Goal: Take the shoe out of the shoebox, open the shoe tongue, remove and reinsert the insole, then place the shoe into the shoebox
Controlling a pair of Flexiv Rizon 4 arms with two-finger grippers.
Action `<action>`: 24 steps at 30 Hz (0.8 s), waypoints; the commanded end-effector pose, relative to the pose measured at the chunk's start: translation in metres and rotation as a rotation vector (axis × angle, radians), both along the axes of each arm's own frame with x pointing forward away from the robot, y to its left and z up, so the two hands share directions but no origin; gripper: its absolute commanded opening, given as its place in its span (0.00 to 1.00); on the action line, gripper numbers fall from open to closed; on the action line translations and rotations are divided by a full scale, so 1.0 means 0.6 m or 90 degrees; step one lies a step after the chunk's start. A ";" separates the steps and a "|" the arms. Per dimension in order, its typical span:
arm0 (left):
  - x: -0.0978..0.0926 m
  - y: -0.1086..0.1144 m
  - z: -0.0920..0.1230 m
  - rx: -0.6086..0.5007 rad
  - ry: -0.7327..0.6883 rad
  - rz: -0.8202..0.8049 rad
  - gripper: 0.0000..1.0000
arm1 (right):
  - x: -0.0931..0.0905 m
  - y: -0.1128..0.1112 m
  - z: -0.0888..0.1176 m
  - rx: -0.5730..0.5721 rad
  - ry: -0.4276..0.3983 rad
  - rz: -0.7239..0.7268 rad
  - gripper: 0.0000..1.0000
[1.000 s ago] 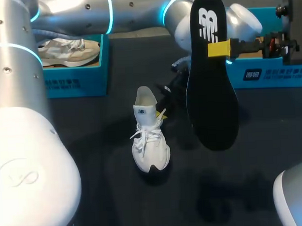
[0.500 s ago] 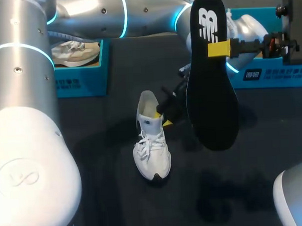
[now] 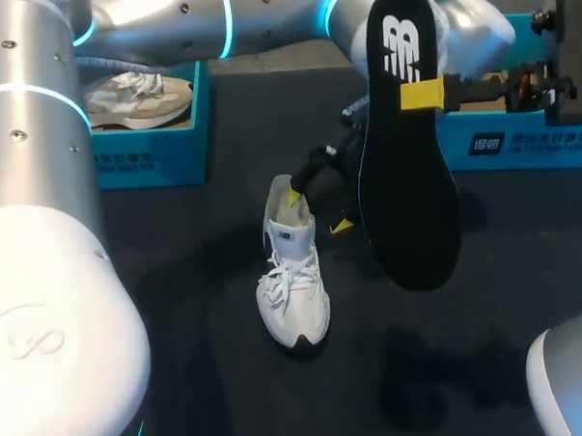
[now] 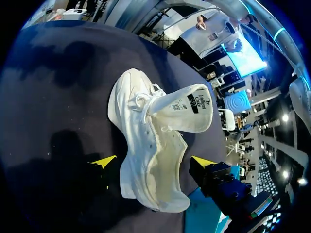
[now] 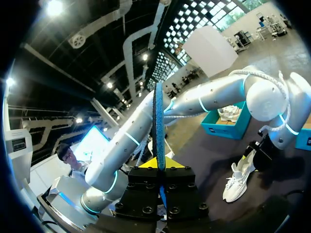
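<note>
Dark table [image 3: 230,375]: label-tongued white shoe [image 3: 292,286]; right gripper [image 3: 416,94] pinches logo'd insole [image 3: 406,194].

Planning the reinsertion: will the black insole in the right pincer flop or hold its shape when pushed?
Probably holds its shape: gripped off-centre by the right pincer, the black insole extends flat with no visible droop. Edge-on in the right wrist view it looks thin, so it is likely light and may flex under pressure.
</note>
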State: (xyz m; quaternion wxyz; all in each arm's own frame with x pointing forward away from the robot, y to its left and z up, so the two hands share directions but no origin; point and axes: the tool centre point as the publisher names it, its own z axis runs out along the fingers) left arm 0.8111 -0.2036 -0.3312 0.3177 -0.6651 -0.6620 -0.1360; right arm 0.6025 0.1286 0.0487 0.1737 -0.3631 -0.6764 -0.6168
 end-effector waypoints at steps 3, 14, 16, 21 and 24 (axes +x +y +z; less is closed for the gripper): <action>0.022 0.012 0.047 -0.100 -0.024 0.052 1.00 | -0.003 0.010 0.002 0.000 0.001 -0.004 0.00; 0.034 0.019 0.106 -0.287 -0.034 0.089 1.00 | -0.003 0.010 0.002 0.000 0.001 -0.004 0.00; 0.036 0.022 0.118 -0.331 -0.027 0.114 1.00 | -0.003 0.010 0.002 0.000 0.001 -0.004 0.00; 0.041 0.028 0.126 -0.355 -0.015 0.130 1.00 | -0.003 0.010 0.002 0.000 0.001 -0.004 0.00; 0.041 0.028 0.126 -0.355 -0.015 0.130 1.00 | -0.003 0.010 0.002 0.000 0.001 -0.004 0.00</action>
